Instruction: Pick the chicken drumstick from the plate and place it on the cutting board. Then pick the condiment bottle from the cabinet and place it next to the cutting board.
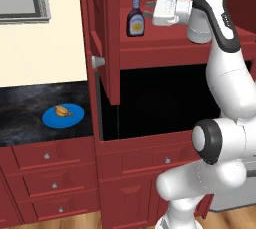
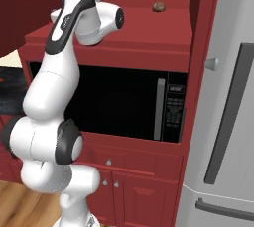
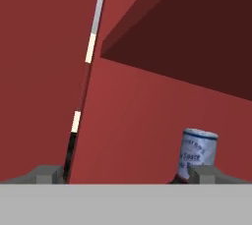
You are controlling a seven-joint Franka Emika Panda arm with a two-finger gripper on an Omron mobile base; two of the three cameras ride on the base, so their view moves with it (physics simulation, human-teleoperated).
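Observation:
The condiment bottle (image 1: 135, 17), dark brown with a pale cap, stands upright on the inner shelf of the dark red cabinet (image 1: 165, 43). My gripper (image 1: 149, 11) is level with the bottle just to its right, pointing at it, open and holding nothing. In the hand view the bottle's top (image 3: 197, 151) rises close behind one of the fingertips (image 3: 204, 172), off to that side of the open gripper (image 3: 125, 175). The chicken drumstick (image 1: 63, 111) lies on the blue plate (image 1: 52, 119) on the dark counter, lower left. The cutting board is out of view.
The cabinet door (image 1: 106, 33) hangs open left of the bottle, its silver knob (image 1: 98, 62) facing out. A black microwave (image 2: 119, 102) fills the recess under the shelf. A small brown lump (image 2: 158, 6) sits at the shelf's back. A grey fridge (image 2: 233, 122) stands to the right.

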